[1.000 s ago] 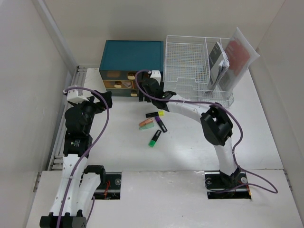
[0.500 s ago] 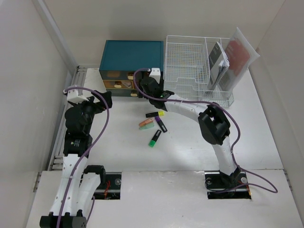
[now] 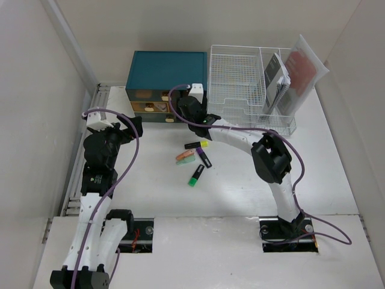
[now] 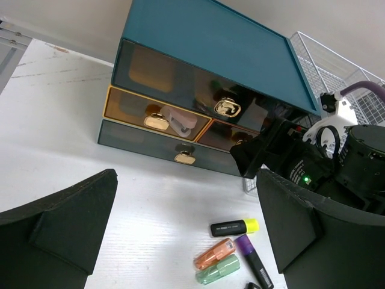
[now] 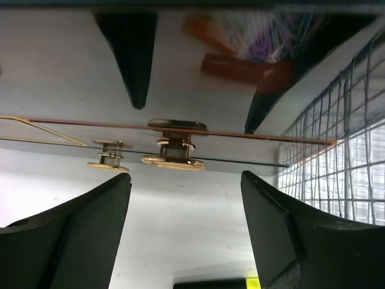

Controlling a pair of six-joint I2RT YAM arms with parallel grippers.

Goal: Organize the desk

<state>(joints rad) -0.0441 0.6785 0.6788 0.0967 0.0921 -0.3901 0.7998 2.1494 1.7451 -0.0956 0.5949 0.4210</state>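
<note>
Top view. Large flat white matte bench (image 3: 319, 168) fills the frame; both arm bases at its 6 o'clock edge.

- Teal drawer box with smoky and amber drawer fronts (image 3: 167, 69) at 11 o'clock on the bench, back against the wall.
- White wire-mesh file rack (image 3: 237, 78) just beside the box, at 1 o'clock. In its right-hand slot, a grey spiral-bound pad (image 3: 275, 78) and a red sheet in a clear sleeve (image 3: 305, 63), both leaning right.
- Loose pens near bench centre: black marker with yellow cap (image 3: 197, 144), orange highlighter (image 3: 183, 155) touching a pale green highlighter (image 3: 189, 158), black marker with purple cap (image 3: 205, 158), and a black marker with green cap (image 3: 195, 175) a little apart at 6 o'clock of the group.

Right pincer (image 5: 183, 180): up against the box front, at the right-hand amber drawer of the middle row. Fingers spread wide. Small gold drawer handle (image 5: 174, 161) sits between them, gap on each side, not gripped.

Left pincer (image 4: 186, 177): above bare bench at 9 o'clock of the pens, facing the box. Fingers spread wide, nothing between them. Its wrist view shows the gold handles on the drawer fronts and a pale object inside the left amber drawer; cannot tell what it is.
</note>
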